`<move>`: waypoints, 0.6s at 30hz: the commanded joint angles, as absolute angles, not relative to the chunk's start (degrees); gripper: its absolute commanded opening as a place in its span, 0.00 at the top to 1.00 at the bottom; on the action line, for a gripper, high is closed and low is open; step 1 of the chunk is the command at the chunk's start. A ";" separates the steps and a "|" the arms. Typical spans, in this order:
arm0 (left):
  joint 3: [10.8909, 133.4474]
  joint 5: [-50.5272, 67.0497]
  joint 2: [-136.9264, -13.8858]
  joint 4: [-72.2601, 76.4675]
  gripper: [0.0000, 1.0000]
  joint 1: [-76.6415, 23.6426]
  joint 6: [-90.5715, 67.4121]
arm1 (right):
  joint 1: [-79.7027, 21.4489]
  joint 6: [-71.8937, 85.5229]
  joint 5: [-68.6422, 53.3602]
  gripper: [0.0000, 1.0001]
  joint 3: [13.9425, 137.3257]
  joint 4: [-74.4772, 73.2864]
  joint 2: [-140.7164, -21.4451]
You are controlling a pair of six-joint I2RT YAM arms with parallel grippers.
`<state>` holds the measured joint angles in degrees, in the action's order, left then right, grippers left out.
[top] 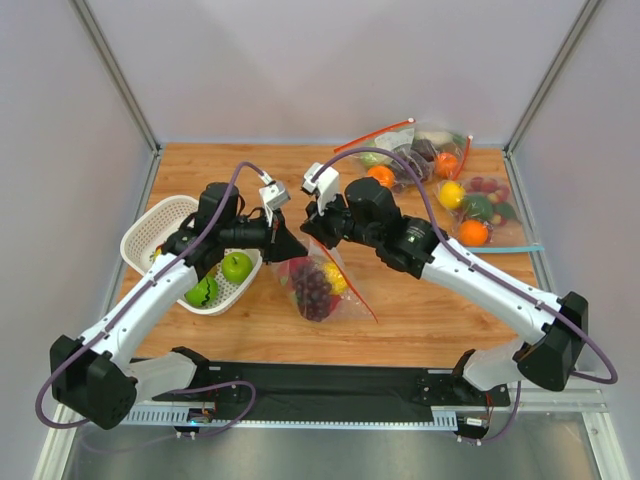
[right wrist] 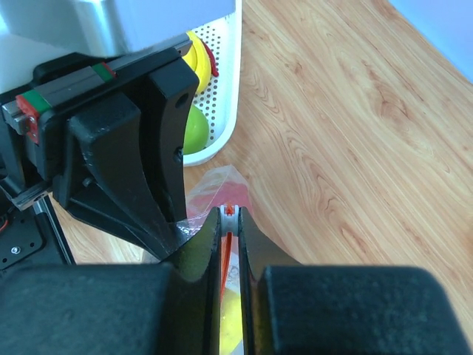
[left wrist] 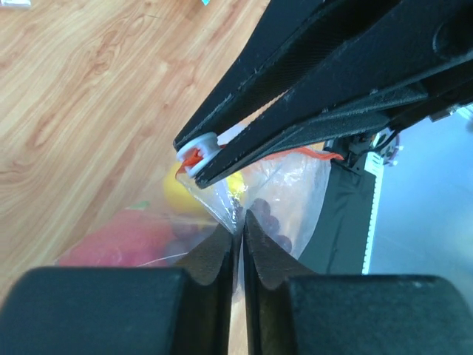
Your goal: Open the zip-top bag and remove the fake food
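White basket [top: 141, 238] holds a green apple [top: 237, 267]; two fruit bags [top: 482, 212] lie back right.

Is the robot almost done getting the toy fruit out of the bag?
Not yet. Done: both tools are at the zip-top bag. In hand: left tool pinches its plastic, right tool pinches the zip slider. Left: opening it and taking out the grapes and yellow fruit inside.
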<state>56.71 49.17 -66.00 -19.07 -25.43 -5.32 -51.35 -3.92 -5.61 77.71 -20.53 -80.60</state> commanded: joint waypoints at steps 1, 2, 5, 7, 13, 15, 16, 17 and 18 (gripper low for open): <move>58.18 49.75 -63.46 -18.89 0.84 -25.75 -2.82 | -51.42 -4.48 -3.25 0.99 78.40 -19.95 -78.14; 58.36 49.66 -63.28 -19.77 0.77 -25.66 -1.86 | -51.42 -4.40 -3.25 1.00 78.14 -19.86 -77.44; 58.54 49.83 -62.93 -19.34 0.55 -25.66 -1.41 | -51.42 -3.43 -3.86 1.00 76.82 -18.73 -76.03; 58.45 51.32 -63.28 -18.55 0.45 -25.75 -2.02 | -51.33 -2.38 -5.53 1.00 76.20 -18.20 -75.59; 59.32 54.32 -65.12 -15.56 0.38 -25.66 -3.16 | -51.33 -0.35 -8.52 1.00 73.92 -16.53 -74.01; 60.29 54.06 -66.09 -15.56 0.36 -25.75 -2.99 | -51.33 -0.35 -9.22 1.00 73.57 -16.44 -73.48; 60.64 53.88 -66.35 -15.73 0.35 -25.75 -2.21 | -51.33 -0.35 -9.92 1.00 73.39 -16.17 -73.39; 61.08 53.53 -66.62 -16.17 0.35 -25.75 -1.76 | -51.24 1.04 -10.11 1.00 73.21 -16.08 -73.21; 61.61 52.83 -66.80 -16.35 0.34 -25.66 -1.24 | -51.24 1.14 -10.19 1.00 73.13 -16.08 -73.04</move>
